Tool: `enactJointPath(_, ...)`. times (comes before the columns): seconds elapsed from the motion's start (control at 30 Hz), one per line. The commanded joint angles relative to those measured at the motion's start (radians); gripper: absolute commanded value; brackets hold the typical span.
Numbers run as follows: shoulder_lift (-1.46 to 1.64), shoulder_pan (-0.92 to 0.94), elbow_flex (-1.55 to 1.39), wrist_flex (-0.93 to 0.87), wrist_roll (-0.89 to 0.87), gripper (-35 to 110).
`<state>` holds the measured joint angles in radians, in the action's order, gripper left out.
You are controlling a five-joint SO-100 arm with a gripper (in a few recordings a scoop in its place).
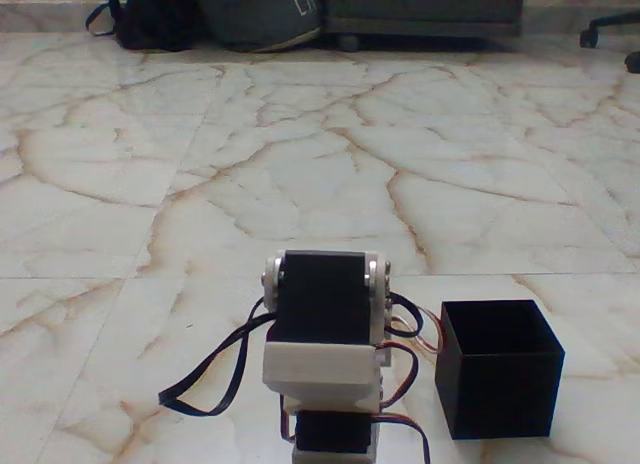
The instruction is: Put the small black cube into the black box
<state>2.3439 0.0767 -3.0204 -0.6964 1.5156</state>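
White arm [330,369] nearest, jaws' state unclear; black box [500,369] just right, open-topped; no legible writing.

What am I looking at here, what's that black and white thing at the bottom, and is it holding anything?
This is one picture from a camera standing low on a marble floor, looking across a room. The black and white thing at the bottom is a small robot arm, seen from behind: black motor blocks in white plastic brackets, with loose wires looping off its sides. To its right sits the black box, open at the top; its inside is too dark to see into. The arm's gripper is out of the picture, so whether it holds anything cannot be told. Along the far wall lie a dark bag and some furniture.
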Motion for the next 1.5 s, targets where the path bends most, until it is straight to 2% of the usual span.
enactJointPath(0.0, 0.021, 0.005, -0.002, -0.049, -0.015, 5)
enactJointPath(0.13, 0.026, 0.006, -0.025, -0.037, -0.051, 4)
enactJointPath(0.2, 0.023, 0.006, -0.061, 0.046, -0.031, 3)
enactJointPath(0.3, 0.021, 0.003, -0.061, 0.043, 0.038, 3)
enactJointPath(1.47, 0.023, 0.002, -0.061, 0.043, 0.028, 3)
